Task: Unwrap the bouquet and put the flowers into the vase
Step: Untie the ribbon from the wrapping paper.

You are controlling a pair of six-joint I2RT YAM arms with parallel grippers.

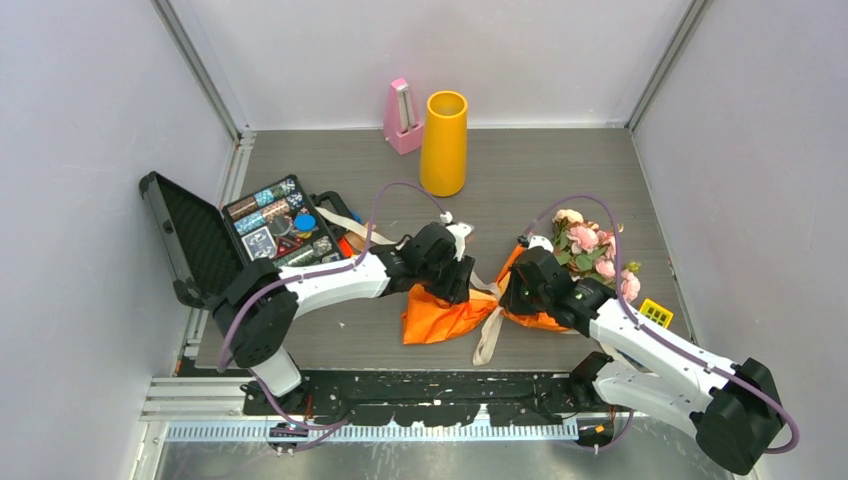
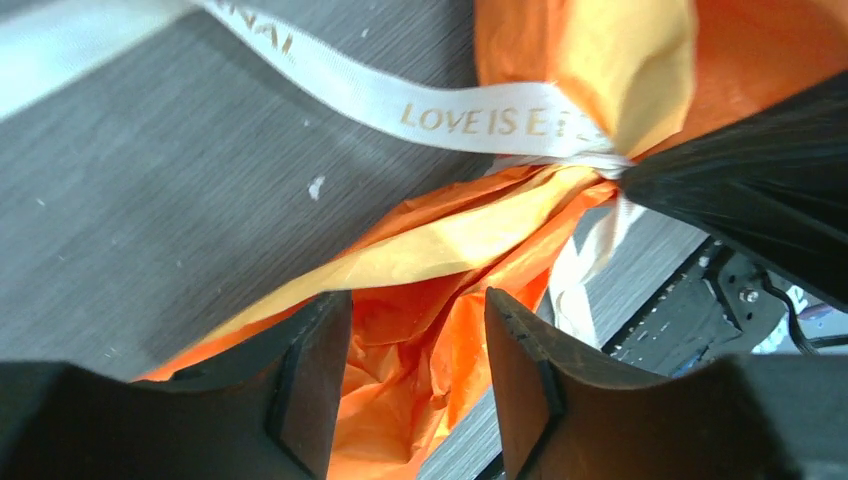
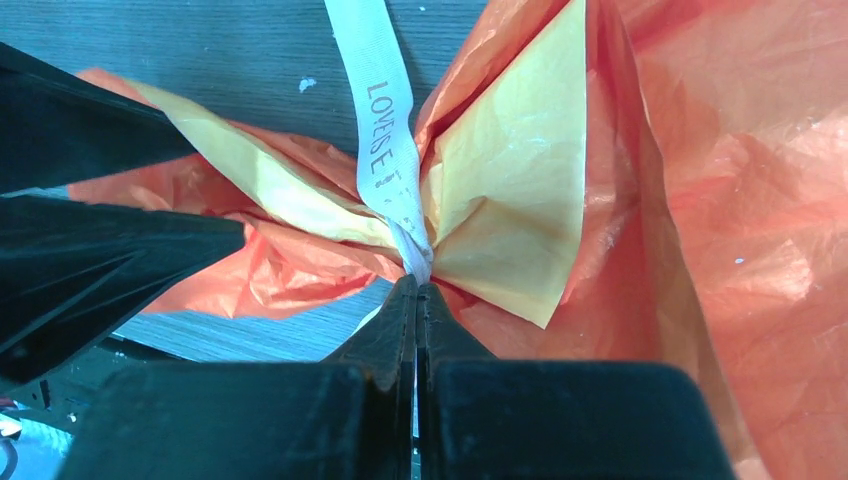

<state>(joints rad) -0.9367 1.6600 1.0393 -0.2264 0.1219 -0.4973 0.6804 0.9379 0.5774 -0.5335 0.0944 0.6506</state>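
Bouquet [image 1: 440,320] near table [image 1: 380,358] front edge; right claw [image 3: 417,290] pinching ribbon [image 3: 385,140].

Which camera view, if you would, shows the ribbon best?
The left wrist view: the ribbon crosses it with legible lettering. The right wrist shows a shorter stretch; the top view only a pale strip.

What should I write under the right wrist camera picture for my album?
The right gripper pinches the ribbon where it ties the orange paper.
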